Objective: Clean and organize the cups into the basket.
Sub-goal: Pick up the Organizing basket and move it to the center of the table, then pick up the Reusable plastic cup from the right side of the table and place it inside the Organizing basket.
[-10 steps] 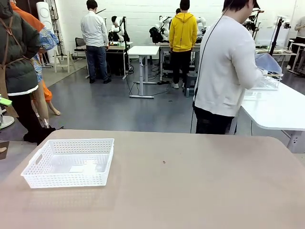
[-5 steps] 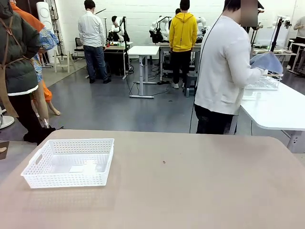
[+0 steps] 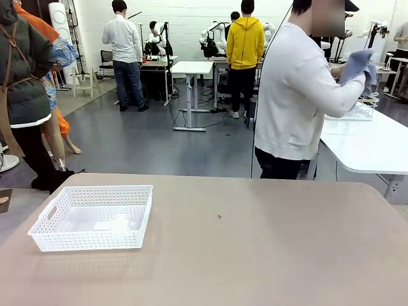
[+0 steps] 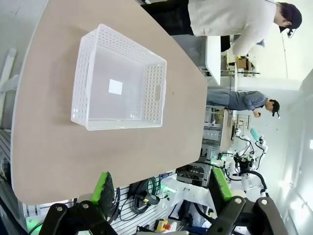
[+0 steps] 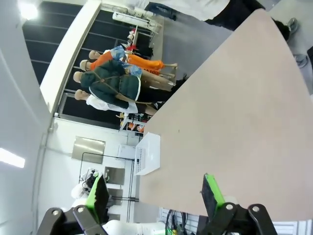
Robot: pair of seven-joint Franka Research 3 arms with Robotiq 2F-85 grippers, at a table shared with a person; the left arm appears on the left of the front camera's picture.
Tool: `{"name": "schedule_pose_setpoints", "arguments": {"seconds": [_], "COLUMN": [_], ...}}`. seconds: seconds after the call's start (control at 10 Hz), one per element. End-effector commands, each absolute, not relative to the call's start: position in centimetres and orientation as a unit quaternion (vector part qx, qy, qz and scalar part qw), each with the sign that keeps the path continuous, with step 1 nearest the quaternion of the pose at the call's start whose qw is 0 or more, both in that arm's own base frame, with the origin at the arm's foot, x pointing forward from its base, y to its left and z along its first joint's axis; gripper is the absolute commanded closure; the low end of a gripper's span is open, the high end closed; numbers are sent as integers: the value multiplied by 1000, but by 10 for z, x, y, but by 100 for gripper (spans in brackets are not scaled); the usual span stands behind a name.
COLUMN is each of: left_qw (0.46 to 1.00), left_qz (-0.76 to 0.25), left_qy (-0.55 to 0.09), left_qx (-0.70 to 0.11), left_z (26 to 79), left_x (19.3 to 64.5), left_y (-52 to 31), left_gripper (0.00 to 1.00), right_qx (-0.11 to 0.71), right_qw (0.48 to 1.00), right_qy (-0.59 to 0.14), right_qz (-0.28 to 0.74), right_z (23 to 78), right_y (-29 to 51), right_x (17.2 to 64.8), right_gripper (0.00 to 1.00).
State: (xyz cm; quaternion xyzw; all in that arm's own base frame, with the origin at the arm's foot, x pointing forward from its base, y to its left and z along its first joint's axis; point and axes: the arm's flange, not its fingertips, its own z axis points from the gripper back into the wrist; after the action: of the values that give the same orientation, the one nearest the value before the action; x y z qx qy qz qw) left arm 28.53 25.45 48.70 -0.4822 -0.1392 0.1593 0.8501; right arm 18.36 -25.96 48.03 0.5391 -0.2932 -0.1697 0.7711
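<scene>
Baskets: we are counting one white lattice basket point(image 3: 89, 241), at the lower left of the front view.
Stickers: we are seeing one white sticker point(image 4: 115, 86) on that basket's floor.
Tables: we are counting several, among them the tan table point(image 3: 268, 255) across the lower frame and a white table point(image 3: 373, 146) at the right edge.
Wire baskets: we are finding one wire basket point(image 3: 357, 111), on the white table.
Cloths: we are counting one blue cloth point(image 3: 358, 64), upper right.
People at the far edge: we are counting several people point(image 3: 299, 89).
Specks: we are spotting one dark speck point(image 3: 219, 217), mid-frame.
Grippers: we are counting two, the left gripper point(image 4: 161, 183) and the right gripper point(image 5: 154, 188).
Green pads point(image 4: 103, 188): we are counting two per gripper.
</scene>
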Motion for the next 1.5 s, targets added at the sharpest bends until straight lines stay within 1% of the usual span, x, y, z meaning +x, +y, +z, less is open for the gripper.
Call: {"name": "schedule_pose_setpoints", "arguments": {"seconds": [0.0,1.4], "left_qw": [847,847], "left_qz": [163,163], "left_qy": [-139,-139], "left_qx": [-487,-487], "left_z": [483,483], "left_x": [284,284], "left_y": [257,257], "left_gripper": [0,0], "right_qx": [539,539], "right_qw": [778,778], "right_qy": [-278,-278], "right_qz": [-167,-167], "right_z": [475,475], "right_y": [-261,-261], "right_x": [183,183], "right_gripper": [0,0]}}
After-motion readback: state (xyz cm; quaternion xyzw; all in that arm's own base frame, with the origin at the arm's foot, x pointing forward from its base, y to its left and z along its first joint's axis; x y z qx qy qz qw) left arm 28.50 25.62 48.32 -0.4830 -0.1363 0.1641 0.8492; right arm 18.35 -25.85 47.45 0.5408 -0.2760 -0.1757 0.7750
